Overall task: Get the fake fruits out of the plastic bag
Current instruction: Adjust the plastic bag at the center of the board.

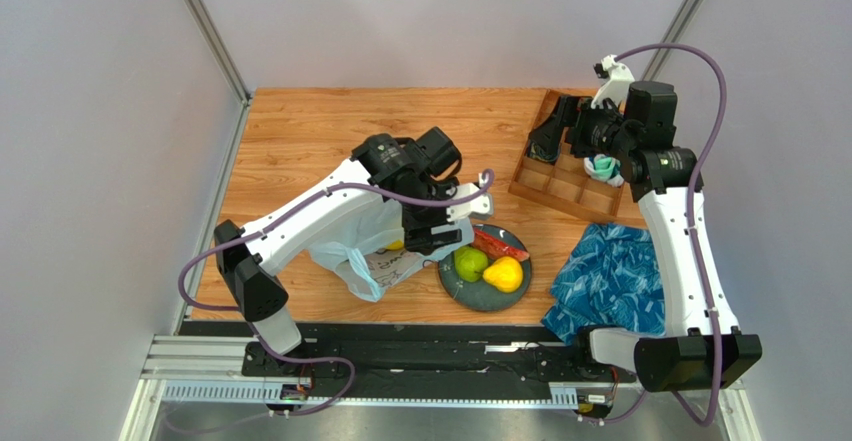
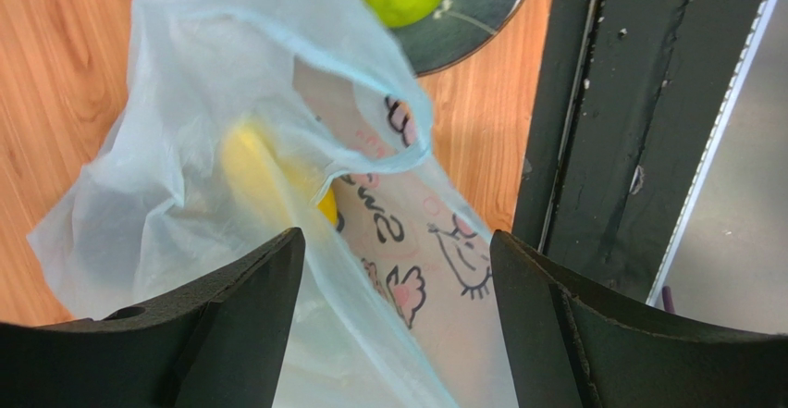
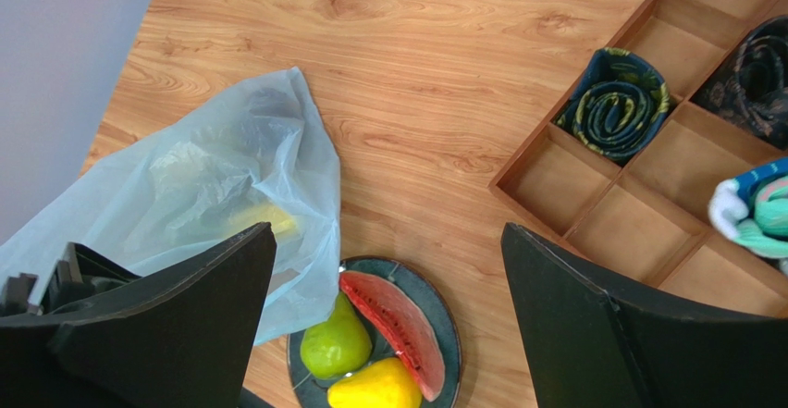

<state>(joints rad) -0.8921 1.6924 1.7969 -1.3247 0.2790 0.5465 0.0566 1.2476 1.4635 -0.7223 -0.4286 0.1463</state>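
On plate (image 1: 482,300) three fake fruits (image 1: 470,262), in bag (image 1: 362,233) one; left end effector (image 2: 396,260), right end effector (image 3: 388,241) wide.

I see left arm (image 1: 300,216) stretched forward-right from base, elbow low, wrist bent down. Left gripper (image 1: 438,235) points downward, jaws spread wide. Right arm (image 1: 685,241) rises from base, wrist folded leftward. Right gripper (image 1: 545,141) held high, jaws wide apart, gripping nothing.

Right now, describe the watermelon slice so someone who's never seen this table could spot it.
Find the wooden table, then the dark round plate beside the plastic bag. The watermelon slice lies at the plate's far edge: the only red wedge, next to a green pear and a yellow pear.
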